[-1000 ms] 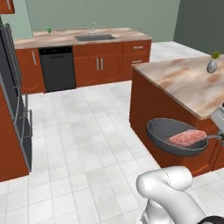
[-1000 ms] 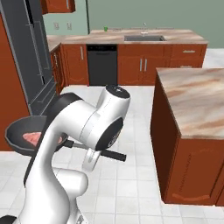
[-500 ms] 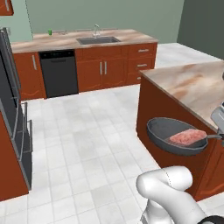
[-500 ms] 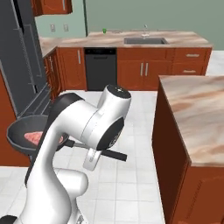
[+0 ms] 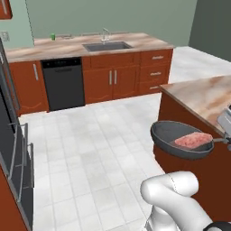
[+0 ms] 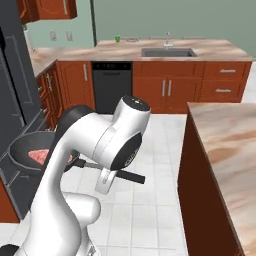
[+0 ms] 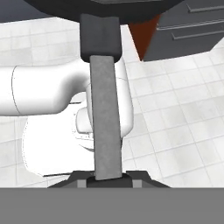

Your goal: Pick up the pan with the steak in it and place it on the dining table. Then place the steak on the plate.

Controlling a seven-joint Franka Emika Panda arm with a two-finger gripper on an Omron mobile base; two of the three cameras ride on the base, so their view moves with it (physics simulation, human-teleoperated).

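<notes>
The gripper [image 7: 107, 177] is clamped on the frying pan [image 5: 182, 139] by its thin handle [image 7: 105, 118], steak [image 5: 193, 140] lying inside; swinging toward the dining table [image 5: 207, 97], the pan could tip and spill it

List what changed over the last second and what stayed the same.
The base drove on: in both base views the whole kitchen shifted, the sink counter sliding right and the dining table edging out at the right. That is the camera moving, not the things. Unchanged: the gripper stays shut on the pan handle, the pan is carried level above the floor beside the table, and the steak lies in it.
</notes>
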